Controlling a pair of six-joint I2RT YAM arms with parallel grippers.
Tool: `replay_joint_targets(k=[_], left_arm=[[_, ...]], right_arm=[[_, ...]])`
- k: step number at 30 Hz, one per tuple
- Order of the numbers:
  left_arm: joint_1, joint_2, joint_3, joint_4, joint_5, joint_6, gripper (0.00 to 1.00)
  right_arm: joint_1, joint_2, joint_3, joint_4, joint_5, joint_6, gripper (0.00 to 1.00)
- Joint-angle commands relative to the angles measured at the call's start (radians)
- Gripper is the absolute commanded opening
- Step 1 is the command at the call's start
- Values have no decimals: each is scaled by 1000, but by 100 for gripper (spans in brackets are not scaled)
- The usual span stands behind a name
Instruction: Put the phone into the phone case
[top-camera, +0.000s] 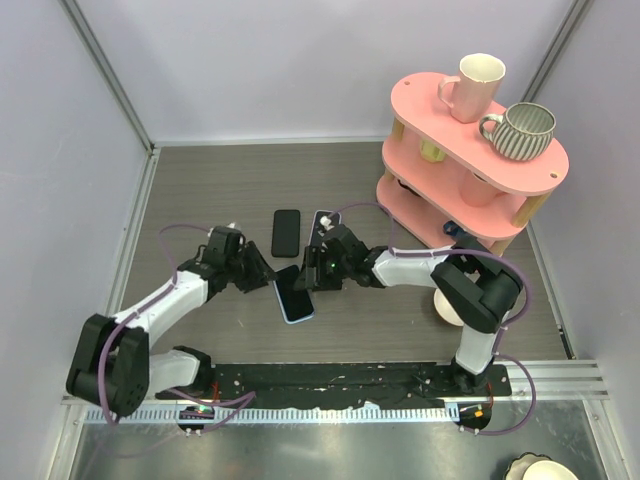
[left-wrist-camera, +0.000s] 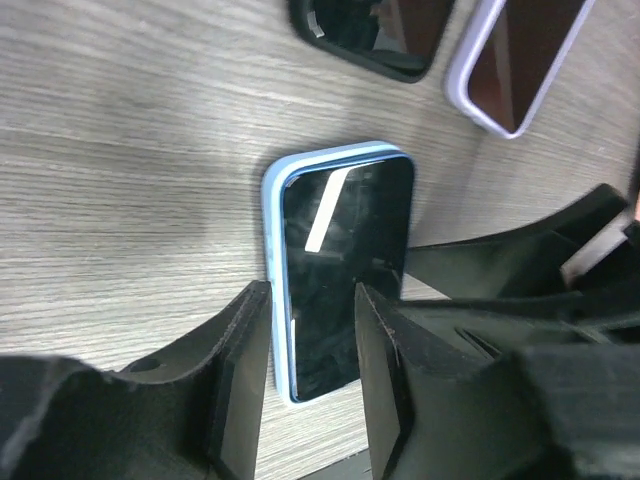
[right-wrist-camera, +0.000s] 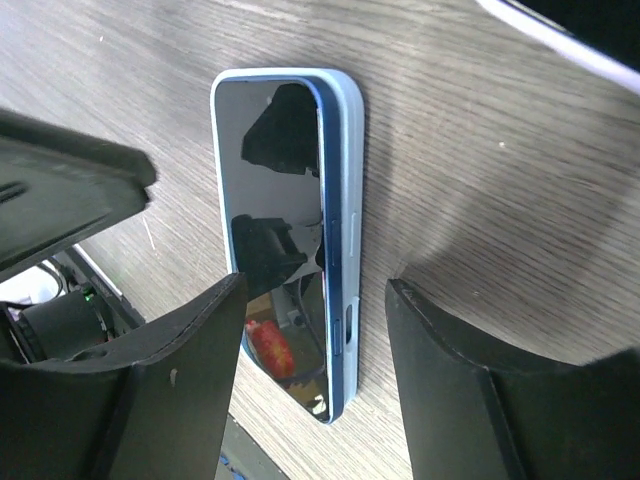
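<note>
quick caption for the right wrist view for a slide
Phone resting in the light blue case on the table, framed by the open right tool.

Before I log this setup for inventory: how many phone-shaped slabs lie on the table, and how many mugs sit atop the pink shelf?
Phone-shaped slabs: 3 (blue-cased phone, black slab, lavender-edged slab)
Mugs: 2 (cream mug, ribbed mug)
Total: 5

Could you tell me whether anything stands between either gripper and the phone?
Nothing visible does. The left gripper is at the phone's left edge and the right gripper straddles the phone, jaws open, where it lies in the light blue case.
</note>
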Motion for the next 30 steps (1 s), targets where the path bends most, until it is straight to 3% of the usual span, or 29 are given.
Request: replay_joint_targets(k=[1, 4, 11, 22, 30], left_arm=[[40, 83, 7, 2, 107, 29, 40], [50, 96, -28, 46, 130, 12, 29], [58, 125, -40, -30, 49, 41, 1], [58, 179, -134, 134, 145, -31, 0], [58, 180, -148, 160, 151, -36, 0]], right_arm=[[5, 22, -20, 76, -54, -33, 64], [12, 30, -17, 88, -51, -35, 63], [34, 35, 15, 4, 52, -38, 62], [35, 65, 69, 76, -6, 19, 63], [26, 13, -50, 461, -190, 200, 60]])
